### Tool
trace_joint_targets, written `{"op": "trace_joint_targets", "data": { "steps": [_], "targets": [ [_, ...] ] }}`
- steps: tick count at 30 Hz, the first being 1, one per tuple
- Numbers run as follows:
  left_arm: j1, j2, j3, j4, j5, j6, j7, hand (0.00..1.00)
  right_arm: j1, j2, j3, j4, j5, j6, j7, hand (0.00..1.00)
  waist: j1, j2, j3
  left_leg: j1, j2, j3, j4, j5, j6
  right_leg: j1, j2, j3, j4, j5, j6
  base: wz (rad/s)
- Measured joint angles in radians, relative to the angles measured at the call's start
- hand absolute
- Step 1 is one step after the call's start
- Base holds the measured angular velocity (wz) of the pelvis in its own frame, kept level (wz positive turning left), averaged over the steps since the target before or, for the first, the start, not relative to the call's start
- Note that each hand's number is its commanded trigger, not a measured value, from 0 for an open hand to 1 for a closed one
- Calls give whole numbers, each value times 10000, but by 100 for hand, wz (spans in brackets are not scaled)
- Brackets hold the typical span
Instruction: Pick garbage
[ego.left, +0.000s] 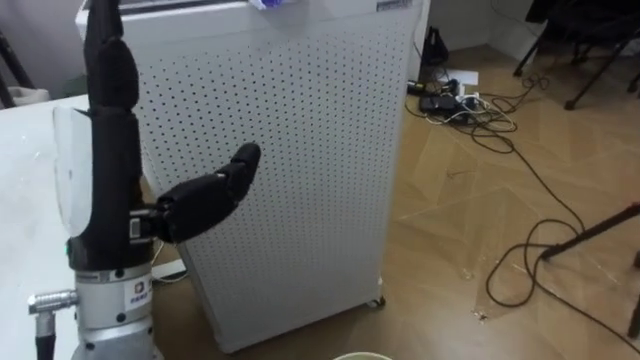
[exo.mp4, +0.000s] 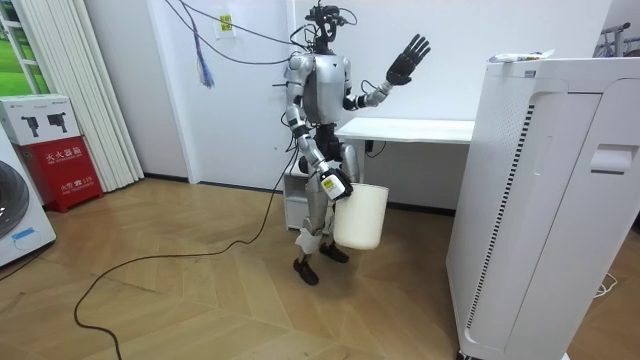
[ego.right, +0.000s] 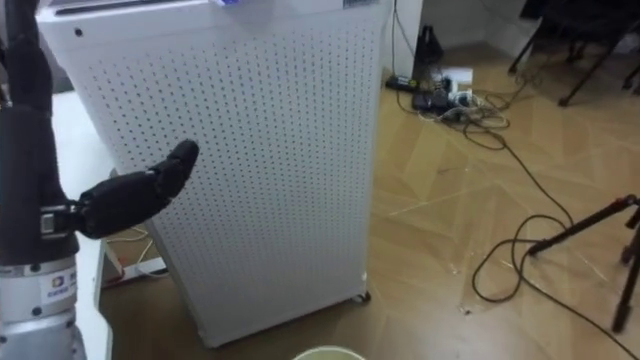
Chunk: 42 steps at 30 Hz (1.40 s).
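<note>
Bucket (exo.mp4: 362, 218) gripped in right robot hand (exo.mp4: 334, 186), left robot hand (ego.left: 112, 150) raised, open.

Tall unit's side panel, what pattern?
White, with a regular grid of small dark holes. The tall unit shows it best in the left eye view.

Robot beside white table (exo.mp4: 420, 130), left robot hand (exo.mp4: 408, 58) raised, splayed, right robot hand (exo.mp4: 334, 186) gripping white bucket (exo.mp4: 362, 218)
</note>
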Motion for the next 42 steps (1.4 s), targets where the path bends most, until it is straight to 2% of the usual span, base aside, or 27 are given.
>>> {"op": "trace_joint_targets", "data": {
  "steps": [5, 8, 13, 17, 22, 25, 30, 32, 35, 36, 37, 38, 39, 40, 41, 42],
  "targets": [
    [-5, 32, -1, -74, 341, 2, 338, 0, -1, -14, 23, -32, -4, 1, 135, 100, 100, -175, -77, 512, 15, -199, -445, 51, -86, 673, 122, -130, -764, 53, -29, 7],
    [-5, 190, 14, -328, 528, 24, 386, 0, -47, -18, 22, -93, -19, 0, 152, 100, 136, -317, -110, 740, 21, -357, -733, 104, -175, 947, 218, -132, -1165, 112, -79, 0],
    [-1, 205, -18, -644, 737, 102, 365, 0, -70, -23, -7, -466, -348, 0, 121, 100, 64, -366, -96, 1119, 47, -592, -1208, 189, -306, 1472, 357, -161, -1847, 256, -140, 4],
    [-1, 208, -91, -653, 743, 308, 356, 0, -69, 27, 10, -561, -358, -1, 150, 100, 50, -388, -95, 1210, 94, -775, -1311, 227, -372, 1682, 476, -156, -2174, 322, -234, 0],
    [-4, 210, -80, -754, 874, 500, 349, 0, -51, 0, 12, -786, -369, 0, 164, 100, 47, -361, -91, 1220, 108, -946, -1352, 256, -419, 1702, 546, 30, -2316, 351, -282, -7],
    [-70, 322, -80, -1029, 1233, 579, 347, 0, 31, -49, 18, -987, -371, 0, 175, 100, 5, -331, -78, 1325, 109, -1038, -1549, 265, -434, 1694, 571, 185, -2325, 353, -287, -11],
    [-869, 643, -92, -1098, 1982, 893, 376, 0, 186, -235, 35, -1317, -608, 0, 385, 100, -196, -229, -56, 1431, 86, -1117, -1687, 271, -444, 1683, 571, 322, -2396, 354, -288, -6],
    [-988, 775, -108, -1098, 2117, 961, 406, 0, 196, -283, 35, -1320, -995, 0, 542, 100, -217, -72, -38, 1675, 118, -1179, -1810, 273, -447, 1734, 588, 293, -2312, 380, -323, -36],
    [-1259, 1106, -250, -1033, 2109, 1130, 393, 0, 189, -356, 35, -1319, -1139, 76, 571, 100, -551, 139, 27, 1735, 104, -1189, -1744, 280, -451, 1816, 571, 585, -2127, 406, -336, -9],
    [-1336, 1114, -301, -976, 2099, 1200, 353, 0, 211, -396, 33, -1308, -1221, 96, 556, 100, -625, 444, 84, 2041, 324, -1741, -2068, 308, -459, 1259, 780, 549, -1335, 224, -393, -26],
    [-1380, 1160, -294, -954, 2100, 1241, 352, 0, 197, -370, 22, -1306, -1337, 99, 552, 100, -547, 528, 68, 2153, 422, -2115, -2234, 309, -463, 957, 936, 595, -1372, 253, -461, -70],
    [-1509, 1324, -217, -772, 2132, 1331, 370, 0, 77, -305, 25, -1333, -1654, 102, 623, 100, -586, 586, 97, 2168, 510, -2464, -2229, 266, -535, 490, 1183, 789, -2196, 860, -682, -47],
    [-1530, 1311, -224, -576, 2139, 1365, 340, 0, 109, -323, 18, -1377, -1796, 108, 629, 100, -755, 690, 31, 2145, 567, -2449, -2214, 268, -640, 589, 1221, 565, -2314, 1228, -786, -12],
    [-1751, 1419, -253, -92, 2193, 1401, 118, 0, 194, -320, 17, -1520, -1889, 151, 642, 100, -1062, 654, 48, 2022, 527, -2009, -2033, 372, -925, 800, 1117, 632, -2392, 1341, -813, 20],
    [-2024, 1492, -258, 289, 2192, 1521, -138, 0, 196, -313, 1, -1604, -1860, 190, 637, 100, -1137, 524, 99, 1805, 507, -1306, -2068, 342, -1050, 863, 1033, 1252, -2518, 1341, -811, 16],
    [-2242, 1512, -260, 439, 2194, 1571, -232, 0, 173, -345, -66, -1615, -1855, 193, 624, 100, -1169, 517, 104, 1553, 513, -1081, -2177, 376, -1072, 837, 1006, 1583, -2566, 1341, -802, 24]
  ]
}}
